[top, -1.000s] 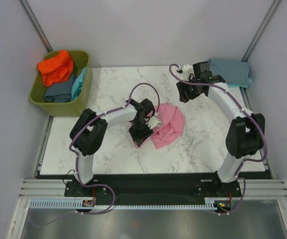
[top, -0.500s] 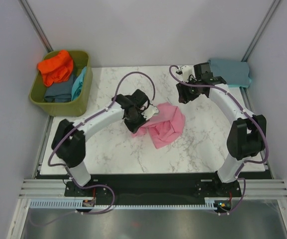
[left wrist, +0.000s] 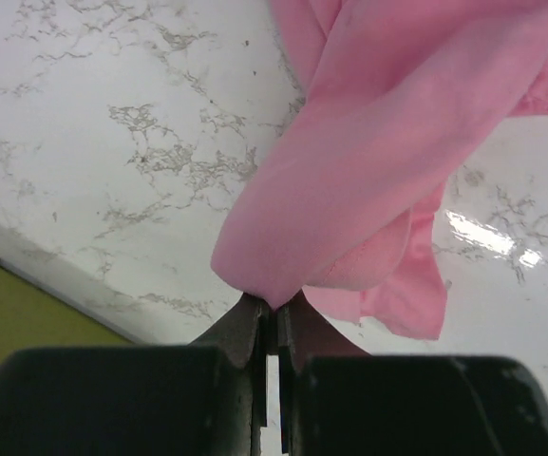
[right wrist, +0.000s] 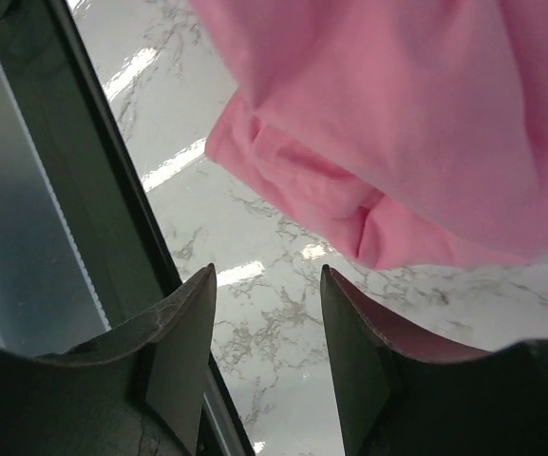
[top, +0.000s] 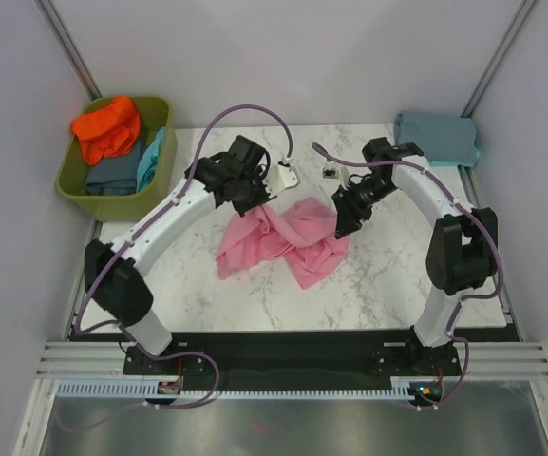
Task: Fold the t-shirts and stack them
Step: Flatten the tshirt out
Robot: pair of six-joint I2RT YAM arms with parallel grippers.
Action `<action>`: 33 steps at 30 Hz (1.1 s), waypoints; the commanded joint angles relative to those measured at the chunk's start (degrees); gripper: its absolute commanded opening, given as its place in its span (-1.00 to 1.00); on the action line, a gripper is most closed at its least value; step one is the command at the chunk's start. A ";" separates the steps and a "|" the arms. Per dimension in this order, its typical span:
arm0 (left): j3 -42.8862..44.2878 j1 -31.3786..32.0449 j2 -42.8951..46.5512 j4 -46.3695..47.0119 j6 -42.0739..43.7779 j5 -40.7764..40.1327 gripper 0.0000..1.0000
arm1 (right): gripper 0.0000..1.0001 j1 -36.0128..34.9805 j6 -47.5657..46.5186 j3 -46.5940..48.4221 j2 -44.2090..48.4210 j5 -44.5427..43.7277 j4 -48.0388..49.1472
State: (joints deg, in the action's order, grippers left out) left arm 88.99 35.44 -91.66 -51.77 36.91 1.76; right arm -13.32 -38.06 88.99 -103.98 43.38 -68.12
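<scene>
Pinching the pink t-shirt (left wrist: 397, 142) in our tightly closed left gripper (left wrist: 272, 309), we hold our right gripper (right wrist: 266, 277) half-open and empty nearby.

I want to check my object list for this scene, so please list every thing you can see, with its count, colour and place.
table: one, white marble, under everything
tub: one, olive green, beside the far left corner of the table
orange t-shirt: one, orange, on top in the tub
slate-blue t-shirt: one, slate blue, in the tub under the orange one
turquoise t-shirt: one, turquoise, at the right side of the tub
grey-blue t-shirt: one, grey-blue, folded at the far right corner
pink t-shirt: one, pink, crumpled at the table's middle
left gripper: one, black, shut on a fold of the pink t-shirt
right gripper: one, black, open beside the pink t-shirt, holding nothing
</scene>
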 commanded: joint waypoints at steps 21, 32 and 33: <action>21.30 -12.24 -26.02 0.00 -5.61 1.93 -0.96 | 0.09 -13.66 -12.39 -10.24 -1.48 -6.81 10.27; 22.45 -13.99 -25.94 -0.09 -7.81 3.25 -0.96 | 0.10 -13.57 -10.71 -9.54 -8.60 -12.43 20.13; 22.45 -14.00 -25.94 0.00 -7.73 3.08 -0.96 | 0.10 -13.57 -10.98 -9.54 -8.95 -12.70 19.95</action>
State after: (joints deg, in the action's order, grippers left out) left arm 109.01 22.20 -118.48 -52.23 31.22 4.62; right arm -26.98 -48.25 77.93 -111.53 32.01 -50.33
